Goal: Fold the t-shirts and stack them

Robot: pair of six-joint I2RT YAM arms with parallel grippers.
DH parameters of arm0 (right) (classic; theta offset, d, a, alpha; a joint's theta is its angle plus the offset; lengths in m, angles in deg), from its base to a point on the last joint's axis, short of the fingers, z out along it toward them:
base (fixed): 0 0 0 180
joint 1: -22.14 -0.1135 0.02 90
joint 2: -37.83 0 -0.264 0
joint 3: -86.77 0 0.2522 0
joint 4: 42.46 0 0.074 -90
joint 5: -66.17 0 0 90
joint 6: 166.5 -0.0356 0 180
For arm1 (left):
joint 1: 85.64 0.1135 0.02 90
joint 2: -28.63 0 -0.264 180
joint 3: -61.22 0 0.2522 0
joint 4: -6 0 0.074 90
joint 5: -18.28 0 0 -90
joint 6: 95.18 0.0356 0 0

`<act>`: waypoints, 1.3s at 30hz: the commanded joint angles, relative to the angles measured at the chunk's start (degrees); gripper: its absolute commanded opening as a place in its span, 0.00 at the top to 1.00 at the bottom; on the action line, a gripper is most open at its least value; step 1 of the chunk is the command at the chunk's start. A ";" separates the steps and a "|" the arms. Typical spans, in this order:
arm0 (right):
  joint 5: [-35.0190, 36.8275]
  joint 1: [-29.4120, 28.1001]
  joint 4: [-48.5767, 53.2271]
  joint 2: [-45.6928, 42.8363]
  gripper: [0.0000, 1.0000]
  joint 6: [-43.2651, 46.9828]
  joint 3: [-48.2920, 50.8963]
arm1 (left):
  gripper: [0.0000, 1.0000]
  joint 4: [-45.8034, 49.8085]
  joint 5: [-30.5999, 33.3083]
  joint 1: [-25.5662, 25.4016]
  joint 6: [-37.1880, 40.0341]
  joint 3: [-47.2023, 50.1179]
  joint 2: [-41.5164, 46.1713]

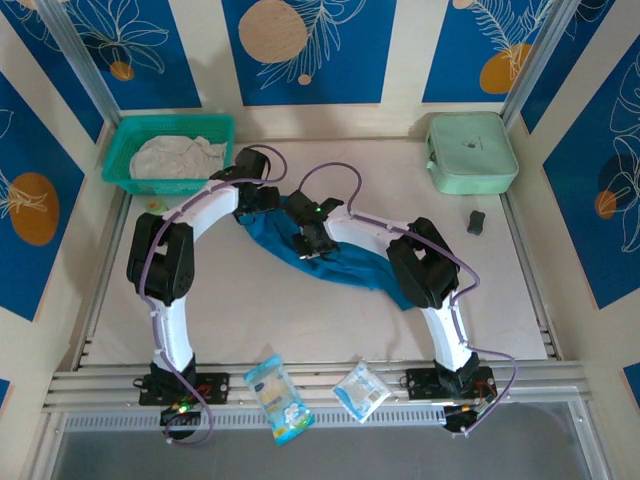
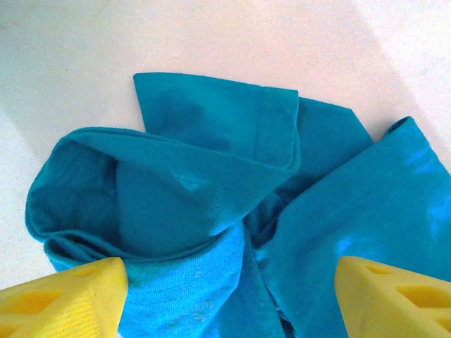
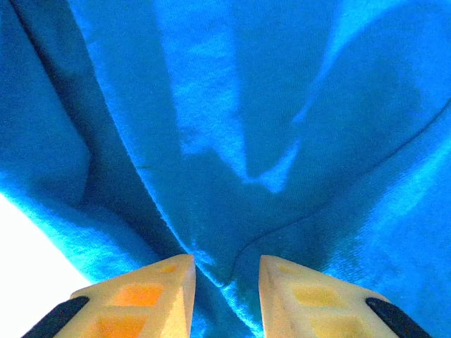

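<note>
The teal-blue t-shirt lies crumpled in a long band across the middle of the table. My left gripper hovers open over its left end; in the left wrist view the yellow fingers stand wide apart on either side of a sleeve and rumpled folds. My right gripper is at the shirt's middle, closing on a bunched fold of the cloth, which rises between its two fingers. The off-white t-shirt sits heaped in the basket at the back left.
The teal mesh basket stands at the back left corner. A mint-green zip case is at the back right, with a small black object in front of it. Two packets lie on the front rail between the arm bases.
</note>
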 commanded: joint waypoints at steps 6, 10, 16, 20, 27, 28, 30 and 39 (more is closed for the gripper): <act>-1.87 0.27 0.85 1.81 0.75 0.53 -1.75 | 0.23 -0.03 -0.46 0.22 0.41 -0.10 -0.06; -2.18 0.24 1.06 2.25 0.75 0.50 -1.91 | 0.23 -0.03 -0.46 0.26 0.41 0.21 0.29; -1.86 0.32 1.10 2.13 0.93 0.04 -1.74 | 0.23 0.06 -0.46 0.17 0.59 0.60 1.07; -0.82 0.32 1.20 0.19 1.00 -0.18 -1.64 | 0.23 0.30 -0.45 0.23 0.76 0.69 1.52; -0.62 0.15 0.13 -12.61 1.00 2.78 2.99 | 0.24 0.49 0.06 0.25 1.11 2.27 5.01; -1.64 0.10 -0.35 -14.79 1.00 3.63 4.09 | 0.24 0.66 0.22 0.23 1.24 2.40 5.69; -5.60 0.06 -1.27 -19.29 1.00 6.05 6.95 | 0.24 1.24 0.27 0.24 1.42 2.53 7.40; -29.24 -3.49 -4.26 -32.14 1.00 15.91 20.50 | 0.22 4.54 0.14 0.29 2.51 2.65 15.58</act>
